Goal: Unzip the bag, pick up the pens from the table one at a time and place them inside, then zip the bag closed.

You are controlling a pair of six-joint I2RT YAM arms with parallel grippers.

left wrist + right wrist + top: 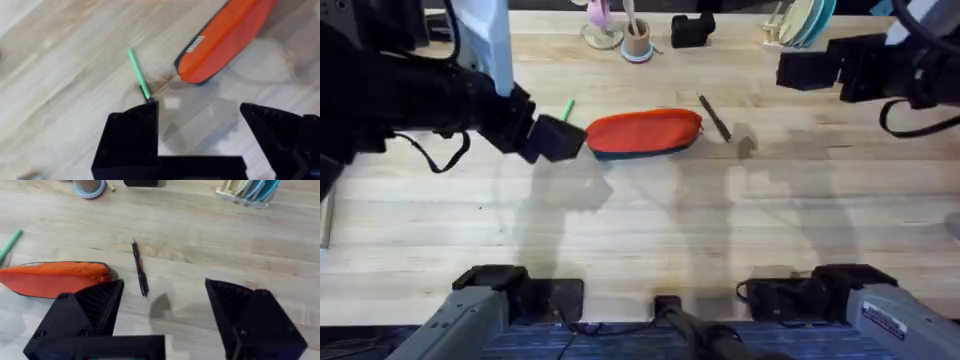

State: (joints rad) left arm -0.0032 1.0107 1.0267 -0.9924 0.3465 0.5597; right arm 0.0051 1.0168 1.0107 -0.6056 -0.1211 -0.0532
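Two pens on table (650, 210): green pen (567, 109) left of bag (645, 133), black pen (714, 117) just right. Bag lies centre, zipped. Left gripper (200, 125) jaws apart beside bag's left end. Right gripper (165, 305) jaws apart, raised at far right.

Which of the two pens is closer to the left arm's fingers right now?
The light green pen, lying just beyond the left gripper, by the bag's left end. The black pen lies off the bag's other end.
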